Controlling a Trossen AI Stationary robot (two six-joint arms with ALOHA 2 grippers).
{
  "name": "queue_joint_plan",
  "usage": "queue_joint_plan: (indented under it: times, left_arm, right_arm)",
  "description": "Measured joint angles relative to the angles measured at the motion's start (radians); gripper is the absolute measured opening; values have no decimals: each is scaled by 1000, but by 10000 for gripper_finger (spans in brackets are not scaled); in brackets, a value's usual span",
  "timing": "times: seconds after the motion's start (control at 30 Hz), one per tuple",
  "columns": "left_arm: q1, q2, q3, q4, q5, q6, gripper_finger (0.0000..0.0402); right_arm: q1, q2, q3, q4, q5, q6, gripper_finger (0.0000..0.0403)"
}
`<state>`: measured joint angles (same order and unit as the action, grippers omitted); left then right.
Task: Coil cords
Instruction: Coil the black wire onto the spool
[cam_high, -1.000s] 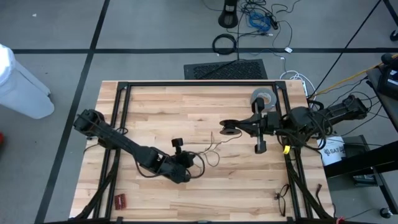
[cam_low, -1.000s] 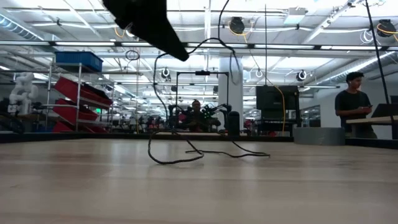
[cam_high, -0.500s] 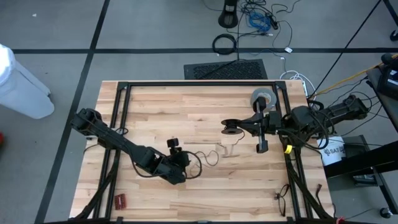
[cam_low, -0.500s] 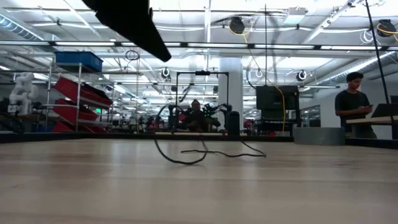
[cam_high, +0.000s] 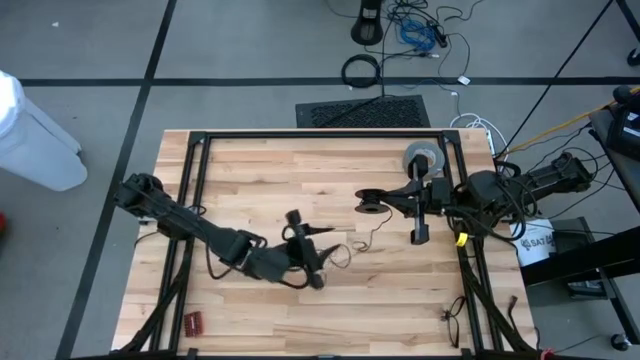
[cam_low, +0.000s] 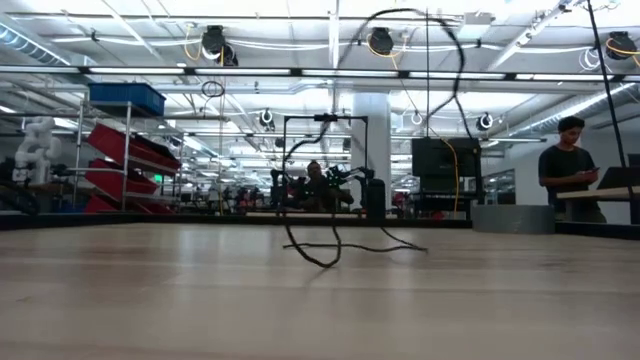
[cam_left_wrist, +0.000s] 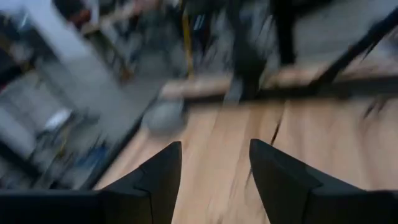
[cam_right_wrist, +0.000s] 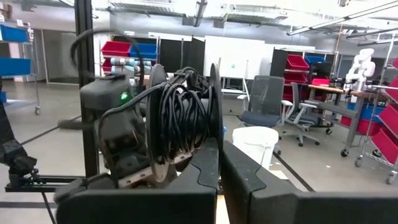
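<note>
The cord (cam_high: 358, 243) is a very thin black wire lying in loose loops on the wooden table's middle. In the low view the cord (cam_low: 340, 247) also rises from the table in a tall arch; what carries it up there I cannot tell. Part of it is wound on a black spool (cam_high: 372, 206). My right gripper (cam_high: 386, 205) is shut on that spool, right of centre. My left gripper (cam_high: 318, 250) is above the cord's loops. It points toward the right edge and is open, with nothing between its fingers in the left wrist view (cam_left_wrist: 211, 168). My right gripper pinches one flange of the spool at its rim (cam_right_wrist: 214, 146) between its two fingers. The fingers come about level from the table's right side. The spool (cam_right_wrist: 180, 121) is held above the table, with black cord wound between its two flanges.
A grey tape roll (cam_high: 423, 157) lies at the far right. A small red thing (cam_high: 192, 322) lies near the front left and a small dark object (cam_high: 452, 318) near the front right. Black frame rails (cam_high: 320, 134) run along the table's edges. A person (cam_low: 568, 165) stands beyond the table.
My left gripper has let go of the cord, risen out of the low view, tipped up toward level and gone a little toward the right edge. The cord dropped from it onto the table, and its loops shifted. It now swings up in a tall arch.
</note>
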<state>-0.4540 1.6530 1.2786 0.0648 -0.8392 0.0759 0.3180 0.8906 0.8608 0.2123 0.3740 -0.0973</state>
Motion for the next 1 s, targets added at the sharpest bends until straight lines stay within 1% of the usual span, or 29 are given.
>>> queue_joint_plan:
  times: [0.1, 0.2, 0.33, 0.47, 0.83, 1.0]
  left_arm:
    - [35, 13, -23, 194, 72, 118, 196]
    - [79, 28, -33, 320, 192, 136, 194]
    - [122, 62, -34, 394, 308, 110, 194]
    - [141, 102, -36, 469, 385, 94, 194]
    - [160, 220, -35, 706, 398, 88, 193]
    - [163, 237, -35, 752, 398, 95, 193]
  right_arm:
    - [0, 0, 0, 0, -6, 3, 0]
    - [0, 0, 0, 0, -9, 5, 0]
    - [0, 0, 0, -4, -10, 6, 0]
    - [0, 5, 0, -5, -10, 6, 0]
    - [-5, 30, 0, 2, -10, 6, 0]
    - [-5, 31, 0, 4, -9, 7, 0]
